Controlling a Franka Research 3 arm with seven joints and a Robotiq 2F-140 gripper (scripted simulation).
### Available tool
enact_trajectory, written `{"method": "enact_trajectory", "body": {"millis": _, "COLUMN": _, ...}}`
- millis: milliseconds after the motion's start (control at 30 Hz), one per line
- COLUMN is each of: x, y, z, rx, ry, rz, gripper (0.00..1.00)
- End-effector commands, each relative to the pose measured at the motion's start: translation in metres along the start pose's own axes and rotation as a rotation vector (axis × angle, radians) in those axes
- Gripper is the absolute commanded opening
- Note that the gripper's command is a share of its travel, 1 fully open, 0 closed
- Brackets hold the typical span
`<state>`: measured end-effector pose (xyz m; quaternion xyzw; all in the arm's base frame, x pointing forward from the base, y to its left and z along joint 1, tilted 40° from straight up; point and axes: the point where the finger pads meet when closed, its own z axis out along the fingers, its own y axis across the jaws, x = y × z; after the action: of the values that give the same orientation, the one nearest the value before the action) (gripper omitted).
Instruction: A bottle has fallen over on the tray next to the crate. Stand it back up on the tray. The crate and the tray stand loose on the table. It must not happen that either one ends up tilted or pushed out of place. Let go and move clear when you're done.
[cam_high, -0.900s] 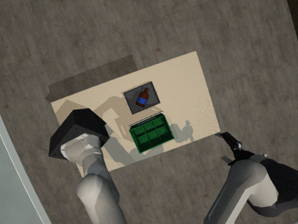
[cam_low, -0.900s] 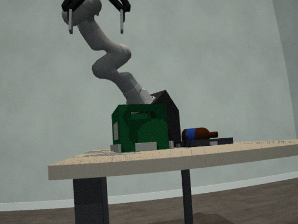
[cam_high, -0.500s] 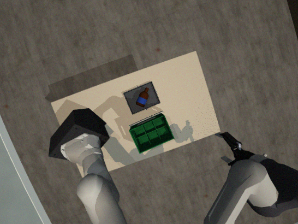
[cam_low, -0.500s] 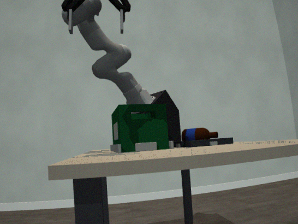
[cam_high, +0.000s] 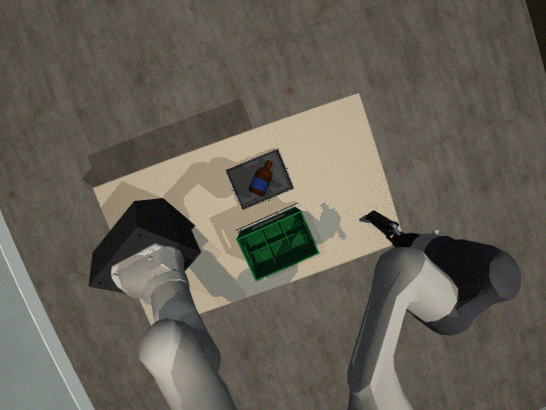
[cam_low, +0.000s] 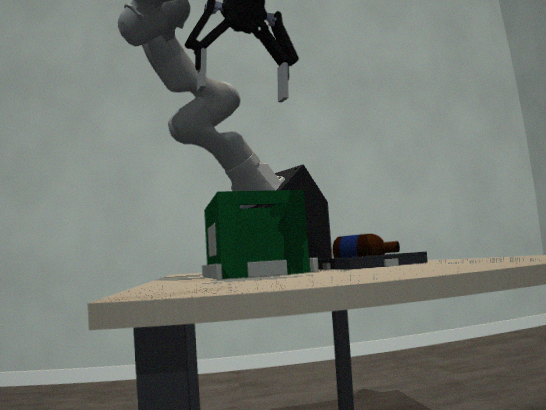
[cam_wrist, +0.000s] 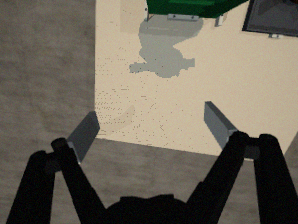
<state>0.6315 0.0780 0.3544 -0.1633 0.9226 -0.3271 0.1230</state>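
A brown bottle with a blue label (cam_high: 261, 178) lies on its side on the dark grey tray (cam_high: 252, 176); in the side view the bottle (cam_low: 364, 245) lies flat with its neck pointing right on the tray (cam_low: 375, 260). The green crate (cam_high: 277, 243) stands beside the tray and also shows in the side view (cam_low: 256, 233). My gripper (cam_low: 242, 80) is open and empty, high above the table near its edge, well away from the bottle. In the wrist view the fingers spread over the table edge, with the crate (cam_wrist: 192, 7) and a tray corner (cam_wrist: 274, 17) at the top.
The black robot base block (cam_high: 142, 240) stands at one end of the table. The arm's upper links (cam_high: 425, 290) hang over the floor beside the table edge.
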Motion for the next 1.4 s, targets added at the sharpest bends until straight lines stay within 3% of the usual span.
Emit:
{"method": "enact_trajectory", "body": {"millis": 0, "x": -0.001, "y": 0.067, "z": 0.019, "rx": 0.011, "ry": -0.033, "rz": -0.122, "gripper": 1.0}}
{"method": "enact_trajectory", "body": {"millis": 133, "x": 0.001, "y": 0.148, "z": 0.041, "rx": 0.011, "ry": -0.033, "rz": -0.122, "gripper": 1.0}}
{"method": "enact_trajectory", "body": {"millis": 200, "x": 0.001, "y": 0.148, "z": 0.041, "rx": 0.011, "ry": -0.033, "rz": -0.122, "gripper": 1.0}}
{"method": "enact_trajectory", "body": {"millis": 233, "x": 0.02, "y": 0.202, "z": 0.054, "rx": 0.013, "ry": -0.04, "rz": -0.222, "gripper": 1.0}}
{"method": "enact_trajectory", "body": {"millis": 300, "x": 0.022, "y": 0.222, "z": 0.059, "rx": 0.013, "ry": -0.04, "rz": -0.222, "gripper": 1.0}}
{"method": "enact_trajectory", "body": {"millis": 333, "x": 0.042, "y": 0.248, "z": 0.066, "rx": 0.012, "ry": -0.049, "rz": -0.318, "gripper": 1.0}}
{"method": "enact_trajectory", "body": {"millis": 400, "x": 0.05, "y": 0.278, "z": 0.073, "rx": 0.012, "ry": -0.049, "rz": -0.318, "gripper": 1.0}}
{"method": "enact_trajectory", "body": {"millis": 467, "x": 0.077, "y": 0.319, "z": 0.082, "rx": 0.007, "ry": -0.058, "rz": -0.403, "gripper": 1.0}}
{"method": "enact_trajectory", "body": {"millis": 500, "x": 0.079, "y": 0.325, "z": 0.083, "rx": 0.007, "ry": -0.058, "rz": -0.403, "gripper": 1.0}}
{"method": "enact_trajectory", "body": {"millis": 533, "x": 0.103, "y": 0.351, "z": 0.089, "rx": 0.002, "ry": -0.065, "rz": -0.472, "gripper": 1.0}}
{"method": "enact_trajectory", "body": {"millis": 567, "x": 0.106, "y": 0.36, "z": 0.091, "rx": 0.002, "ry": -0.065, "rz": -0.472, "gripper": 1.0}}
{"method": "enact_trajectory", "body": {"millis": 600, "x": 0.127, "y": 0.382, "z": 0.096, "rx": -0.003, "ry": -0.07, "rz": -0.522, "gripper": 1.0}}
{"method": "enact_trajectory", "body": {"millis": 700, "x": 0.147, "y": 0.402, "z": 0.101, "rx": -0.007, "ry": -0.074, "rz": -0.564, "gripper": 1.0}}
{"method": "enact_trajectory", "body": {"millis": 1367, "x": 0.148, "y": 0.403, "z": 0.101, "rx": -0.008, "ry": -0.074, "rz": -0.566, "gripper": 1.0}}
